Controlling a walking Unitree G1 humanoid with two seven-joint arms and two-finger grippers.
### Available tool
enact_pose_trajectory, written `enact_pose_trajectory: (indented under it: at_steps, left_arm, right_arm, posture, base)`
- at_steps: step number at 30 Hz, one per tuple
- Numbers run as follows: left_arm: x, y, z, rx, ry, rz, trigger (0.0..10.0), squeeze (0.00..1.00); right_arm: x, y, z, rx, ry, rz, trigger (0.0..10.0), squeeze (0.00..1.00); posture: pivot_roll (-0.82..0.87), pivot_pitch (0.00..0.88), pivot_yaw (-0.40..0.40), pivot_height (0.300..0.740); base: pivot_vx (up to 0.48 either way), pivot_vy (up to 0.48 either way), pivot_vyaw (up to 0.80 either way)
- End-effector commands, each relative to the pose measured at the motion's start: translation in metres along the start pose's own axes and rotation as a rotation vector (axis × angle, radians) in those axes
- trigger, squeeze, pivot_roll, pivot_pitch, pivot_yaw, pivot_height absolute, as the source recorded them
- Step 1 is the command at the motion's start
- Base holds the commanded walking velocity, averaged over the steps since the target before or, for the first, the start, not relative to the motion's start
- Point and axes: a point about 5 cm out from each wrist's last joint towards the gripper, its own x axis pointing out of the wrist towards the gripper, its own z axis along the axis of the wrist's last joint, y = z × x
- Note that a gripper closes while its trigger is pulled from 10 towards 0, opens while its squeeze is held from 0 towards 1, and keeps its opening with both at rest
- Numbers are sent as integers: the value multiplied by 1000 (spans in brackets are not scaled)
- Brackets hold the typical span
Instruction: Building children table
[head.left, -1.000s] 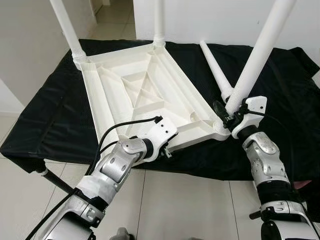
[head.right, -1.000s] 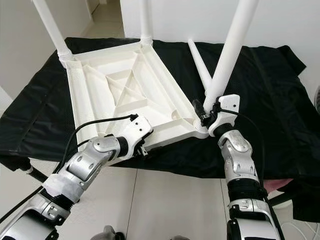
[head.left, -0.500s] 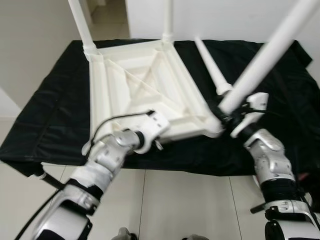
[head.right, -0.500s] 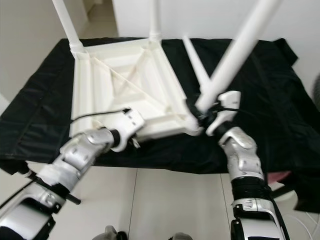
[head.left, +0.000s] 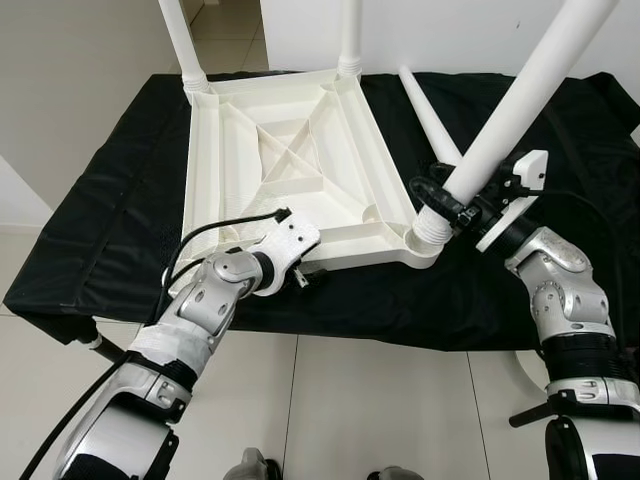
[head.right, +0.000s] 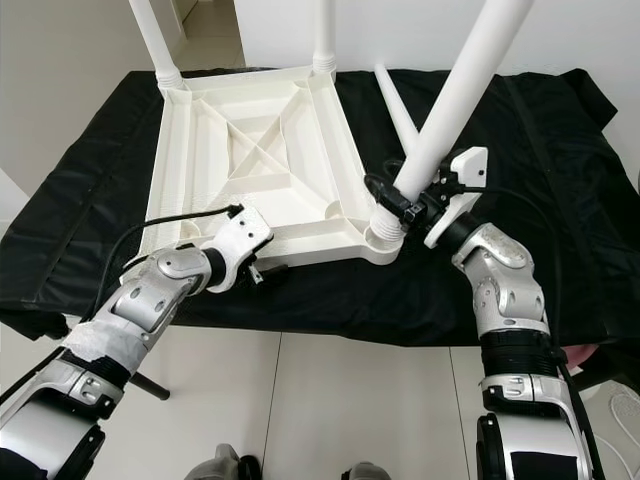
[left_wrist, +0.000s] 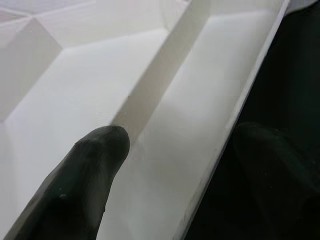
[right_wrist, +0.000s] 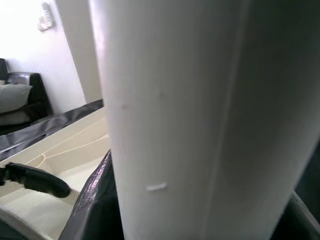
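White plastic tabletop lies upside down on the black cloth, near its front edge. Right gripper clamps the tilted leg at the front-right socket; left gripper straddles the front rim, open. Straighten leg before twisting home.

Upturned tabletop on cloth, loose leg right

The two eye views look down from the robot's head, high above both grippers, and share the whole upside-down white table on the black cloth. The left wrist view looks along the left gripper, very close to the table's rim. The right wrist view sits right against the leg in the right gripper.
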Motion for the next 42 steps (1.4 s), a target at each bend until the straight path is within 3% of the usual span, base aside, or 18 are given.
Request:
enact_pose_trajectory:
  at_steps: [1, 4, 10, 11, 12, 13, 21, 22, 23, 24, 31, 42]
  left_arm:
    - [-4, 4, 13, -37, -70, 69, 10000, 0]
    - [-13, -4, 47, -79, -251, -36, 10000, 0]
    - [-25, -14, 76, -97, -395, -157, 10000, 0]
    - [-27, -13, 81, -116, -419, -170, 10000, 616]
    - [-27, -13, 81, -116, -419, -170, 10000, 616]
    - [-30, -13, 88, -152, -453, -197, 10000, 1000]
    - [-35, -8, 110, -240, -526, -208, 10000, 1000]
    - [-36, -6, 115, -274, -536, -202, 10000, 557]
    - [-36, -4, 118, -296, -541, -200, 10000, 557]
    - [-36, -2, 121, -306, -545, -186, 10000, 0]
    - [-34, 1, 128, -319, -542, -146, 10000, 0]
    - [-33, -2, 141, -326, -541, -174, 10000, 0]
  right_arm:
    - [6, -1, 2, -2, -15, -44, 10000, 0]
    - [12, -4, 0, 18, 0, -125, 10000, 0]
    - [17, -7, -6, -19, 71, -192, 10000, 0]
    - [17, -6, -6, -23, 73, -191, 10000, 0]
    - [17, -6, -6, -23, 73, -191, 10000, 0]
    - [18, -4, -6, -29, 76, -177, 10000, 0]
    - [20, 11, -5, -70, 85, -53, 10000, 0]
    - [19, 15, -6, -73, 89, -16, 10000, 0]
    - [19, 18, -6, -75, 92, 5, 10000, 0]
    - [19, 22, -6, -77, 95, 38, 10000, 0]
    - [16, 41, -7, -77, 106, 187, 10000, 0]
    - [13, 51, -11, -99, 163, 287, 10000, 0]
  posture:
    - [-108, 81, 83, 740]
    - [-104, 80, 76, 740]
    - [-101, 75, 70, 740]
    - [-99, 72, 67, 740]
    - [-99, 72, 67, 740]
    - [-98, 70, 66, 740]
    - [-95, 56, 61, 740]
    - [-95, 56, 61, 740]
    - [-95, 56, 61, 740]
    - [-96, 47, 57, 740]
    - [-98, 36, 57, 740]
    - [-98, 34, 55, 740]
  base:
    - [0, 0, 0]
    - [0, 0, 0]
    - [0, 0, 0]
    - [0, 0, 0]
    - [0, 0, 0]
    - [0, 0, 0]
    - [0, 0, 0]
    - [0, 0, 0]
    - [0, 0, 0]
    - [0, 0, 0]
    - [0, 0, 0]
    - [0, 0, 0]
